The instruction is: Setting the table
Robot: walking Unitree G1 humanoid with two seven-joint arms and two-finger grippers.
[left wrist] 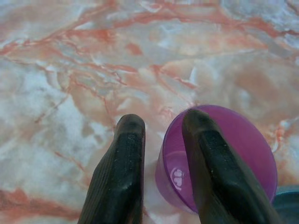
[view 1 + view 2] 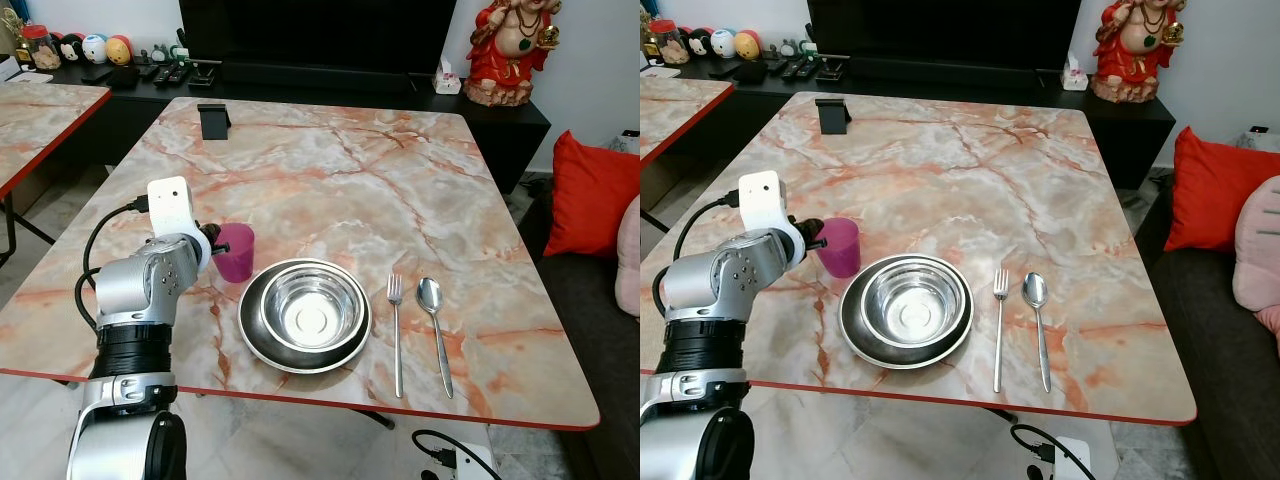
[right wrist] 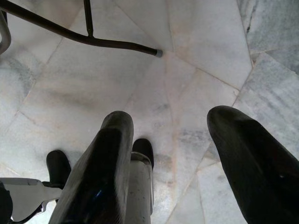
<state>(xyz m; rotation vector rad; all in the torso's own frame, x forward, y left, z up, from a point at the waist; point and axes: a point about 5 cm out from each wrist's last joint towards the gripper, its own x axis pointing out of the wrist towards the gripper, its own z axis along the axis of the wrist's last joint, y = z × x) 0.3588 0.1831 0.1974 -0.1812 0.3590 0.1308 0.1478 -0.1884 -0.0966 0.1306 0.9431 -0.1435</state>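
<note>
A purple cup (image 2: 236, 252) stands upright on the marble table (image 2: 330, 160), just left of a steel bowl (image 2: 312, 310) that sits in a grey plate (image 2: 252, 338). Right of the plate lie a fork (image 2: 396, 335) and a spoon (image 2: 434, 330), side by side. My left gripper (image 1: 163, 116) is close by the cup, with neither finger inside. The fingers are a little apart, and a gap shows between the left finger and the cup. My right gripper (image 3: 170, 116) hangs open over the floor.
A black phone stand (image 2: 213, 120) sits at the table's far left. A second marble table (image 2: 40, 120) stands to the left, a sofa with a red cushion (image 2: 590, 195) to the right. A black cabinet with a TV (image 2: 320, 35) is behind. Table legs (image 3: 93, 37) cross the tiled floor.
</note>
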